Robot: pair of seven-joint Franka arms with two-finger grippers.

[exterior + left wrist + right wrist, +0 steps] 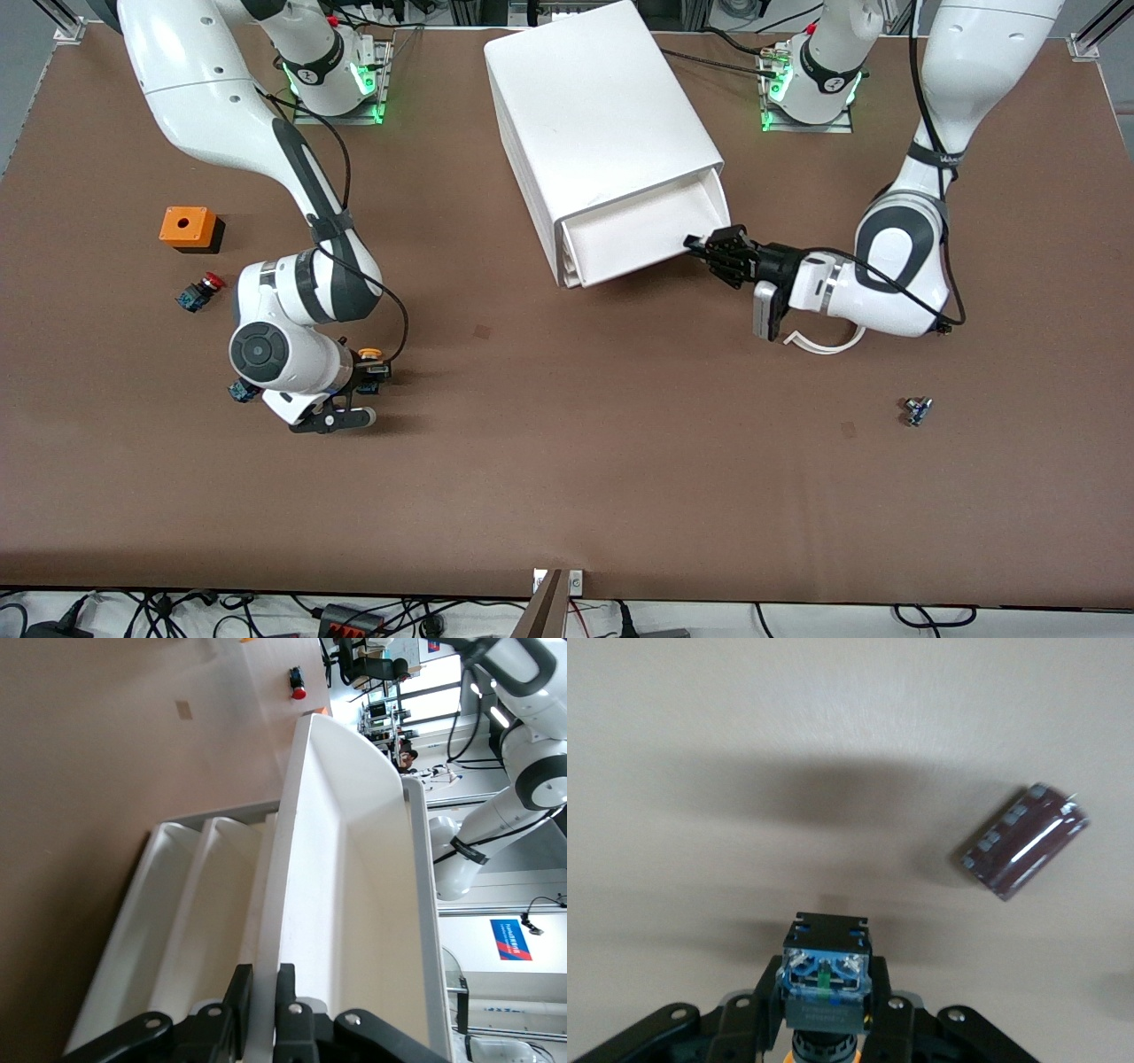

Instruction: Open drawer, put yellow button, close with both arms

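The white cabinet stands at the table's middle, near the arms' bases. Its top drawer is pulled partly out and looks empty. My left gripper is shut on the drawer's front rim at the corner toward the left arm's end. In the left wrist view the fingers pinch that thin rim of the drawer. My right gripper is shut on the yellow button and holds it low over the table at the right arm's end. The right wrist view shows its blue and black body between the fingers.
An orange box and a red-capped button lie toward the right arm's end. A small blue part shows beside the right wrist. Another small part lies toward the left arm's end. A dark block lies on the table.
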